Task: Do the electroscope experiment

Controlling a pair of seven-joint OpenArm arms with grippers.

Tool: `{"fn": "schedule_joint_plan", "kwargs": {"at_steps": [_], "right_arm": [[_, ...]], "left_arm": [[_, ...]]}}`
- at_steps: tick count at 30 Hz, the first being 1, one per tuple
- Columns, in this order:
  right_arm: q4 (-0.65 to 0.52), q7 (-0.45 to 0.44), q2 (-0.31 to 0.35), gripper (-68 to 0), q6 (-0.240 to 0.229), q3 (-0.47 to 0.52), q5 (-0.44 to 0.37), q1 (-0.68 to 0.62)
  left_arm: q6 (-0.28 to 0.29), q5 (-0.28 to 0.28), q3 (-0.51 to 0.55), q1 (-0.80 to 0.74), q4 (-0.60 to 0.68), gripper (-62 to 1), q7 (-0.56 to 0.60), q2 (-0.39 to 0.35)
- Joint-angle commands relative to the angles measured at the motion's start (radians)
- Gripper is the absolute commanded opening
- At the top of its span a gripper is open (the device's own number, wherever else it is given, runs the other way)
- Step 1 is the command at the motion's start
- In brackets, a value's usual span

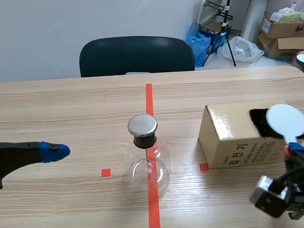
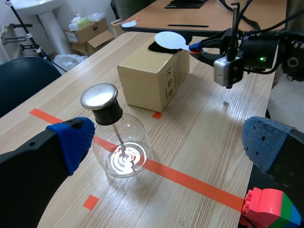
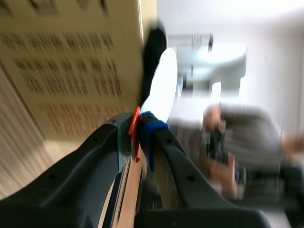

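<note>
right tool (image 1: 291, 147): clamped on the thin handle of the white disc paddle (image 1: 286, 121), fingertips pinched tight around it.
white disc paddle: held over the black fur cloth (image 1: 259, 123); I cannot tell whether they touch.
black fur cloth: lies on top of the cardboard box (image 1: 232, 139), toward its 3 o'clock end.
cardboard box: on the tabletop (image 1: 63, 110), at 3 o'clock from the electroscope (image 1: 147, 158), near but apart.
electroscope: glass flask with a metal cap (image 1: 142, 125), upright on the orange-red tape line, touched by nothing.
left tool (image 1: 76, 194): fingers spread apart, holding nothing, at 9 o'clock from the flask.
progress: early, by my reading. The paddle is in hand at the cloth for charging; bringing it to the metal cap is not yet done.
</note>
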State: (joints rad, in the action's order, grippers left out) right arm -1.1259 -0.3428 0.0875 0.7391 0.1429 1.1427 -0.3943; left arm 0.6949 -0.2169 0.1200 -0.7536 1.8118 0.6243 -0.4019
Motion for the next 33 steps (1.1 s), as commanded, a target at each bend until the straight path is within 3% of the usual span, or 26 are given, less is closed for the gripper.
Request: {"fn": "schedule_joint_plan", "kwargs": {"at_steps": [1, 4, 5, 7, 8, 9, 13, 14, 17, 18, 21, 22, 23, 26, 27, 29, 31, 33], "right_arm": [[-0.014, -0.023, 0.021, -66.5, 0.033, 0.021, 0.002, -0.010], [-0.014, -0.246, 0.020, -66.5, 0.001, 0.014, 0.009, -0.008], [-0.014, -0.253, 0.019, -66.5, 0.009, 0.013, 0.009, -0.008], [-0.014, -0.138, 0.017, -66.5, 0.043, 0.013, 0.009, -0.016], [-0.014, -0.068, 0.017, -66.5, 0.042, 0.013, 0.010, -0.022], [-0.014, -0.053, 0.018, -66.5, 0.033, 0.015, 0.019, -0.025], [-0.019, -0.246, 0.017, -66.5, 0.024, 0.010, 0.037, -0.024], [-0.026, -0.221, 0.014, -66.5, 0.036, 0.010, 0.031, -0.024], [-0.032, -0.019, 0.009, -66.5, 0.036, 0.015, 0.029, -0.039], [-0.032, -0.028, 0.010, -66.5, 0.021, 0.015, 0.035, -0.041], [-0.034, -0.219, 0.009, -66.5, 0.019, 0.010, 0.046, -0.040], [-0.037, -0.232, 0.009, -66.5, 0.022, 0.007, 0.045, -0.039], [-0.040, -0.204, 0.009, -66.5, 0.034, 0.006, 0.038, -0.039], [-0.042, -0.010, 0.009, -66.5, 0.044, 0.015, 0.033, -0.047], [-0.042, -0.009, 0.009, -66.5, 0.028, 0.016, 0.033, -0.050], [-0.042, -0.114, 0.006, -66.5, -0.008, 0.011, 0.043, -0.050], [-0.045, -0.212, 0.003, -66.5, 0.003, 0.006, 0.043, -0.046], [-0.051, -0.148, 0.001, -66.5, 0.044, 0.004, 0.034, -0.047]], "left_arm": [[0.001, 0.011, -0.007, -0.008, 0.005, 1.4, 0.014, 0.002], [0.001, 0.011, -0.007, -0.008, 0.005, 1.4, 0.014, 0.002], [0.001, 0.011, -0.007, -0.008, 0.005, 1.4, 0.014, 0.002], [0.001, 0.011, -0.007, -0.008, 0.005, 1.4, 0.014, 0.002], [0.001, 0.011, -0.007, -0.008, 0.005, 1.4, 0.015, 0.002], [0.001, 0.011, -0.007, -0.008, 0.005, 1.4, 0.015, 0.002], [0.001, 0.011, -0.007, -0.008, 0.005, 1.4, 0.015, 0.002], [0.001, 0.011, -0.007, -0.008, 0.005, 1.4, 0.014, 0.002], [0.001, 0.010, -0.007, -0.008, 0.005, 1.4, 0.015, 0.002], [0.001, 0.010, -0.007, -0.008, 0.005, 1.4, 0.015, 0.002], [0.001, 0.010, -0.007, -0.008, 0.005, 1.4, 0.014, 0.002], [0.001, 0.010, -0.007, -0.008, 0.005, 1.4, 0.014, 0.002], [0.001, 0.010, -0.007, -0.008, 0.005, 1.4, 0.014, 0.002], [0.001, 0.010, -0.007, -0.008, 0.005, 1.4, 0.014, 0.002], [0.001, 0.010, -0.007, -0.008, 0.005, 1.4, 0.014, 0.002], [0.001, 0.010, -0.007, -0.008, 0.005, 1.4, 0.014, 0.002], [0.001, 0.010, -0.007, -0.008, 0.005, 1.4, 0.014, 0.002], [0.001, 0.010, -0.007, -0.008, 0.005, 1.4, 0.014, 0.002]]}}
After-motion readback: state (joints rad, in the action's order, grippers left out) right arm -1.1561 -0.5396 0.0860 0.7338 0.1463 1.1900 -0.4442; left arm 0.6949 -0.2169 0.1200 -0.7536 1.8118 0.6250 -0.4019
